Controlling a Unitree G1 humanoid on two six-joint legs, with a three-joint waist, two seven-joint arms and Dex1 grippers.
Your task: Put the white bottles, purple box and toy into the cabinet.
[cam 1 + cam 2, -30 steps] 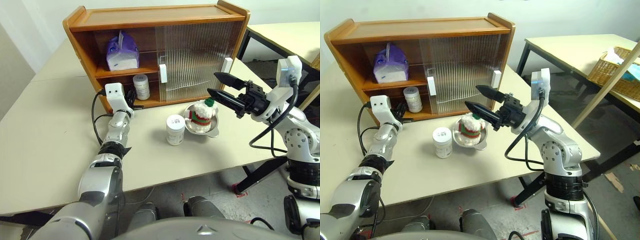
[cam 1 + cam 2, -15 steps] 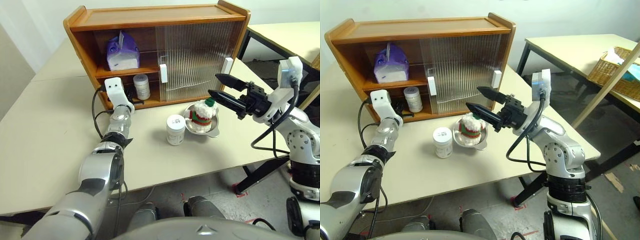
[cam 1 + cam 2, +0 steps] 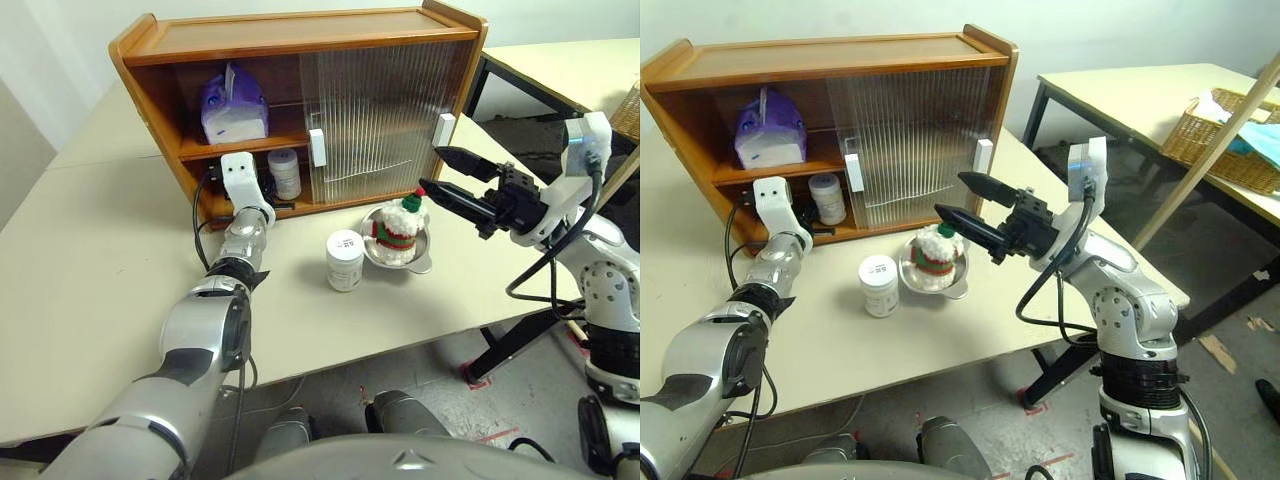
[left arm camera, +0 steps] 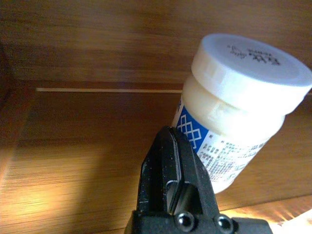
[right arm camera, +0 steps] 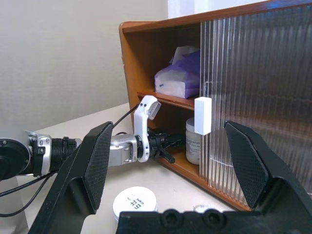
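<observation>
Even, bright room light; warm dim glow inside the cabinet [image 3: 300, 40].

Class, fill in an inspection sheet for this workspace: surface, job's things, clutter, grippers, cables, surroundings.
Surface: pale table.
Job's things: purple box on the upper shelf of the cabinet; one white bottle on the lower shelf, another white bottle on the table; toy in a steel bowl.
Clutter: nothing seen.
Grippers: left gripper shut, empty, beside the shelved bottle; right gripper open, above the table near the toy.
Cables: black cable by the left wrist.
Surroundings: second table, wicker basket.
</observation>
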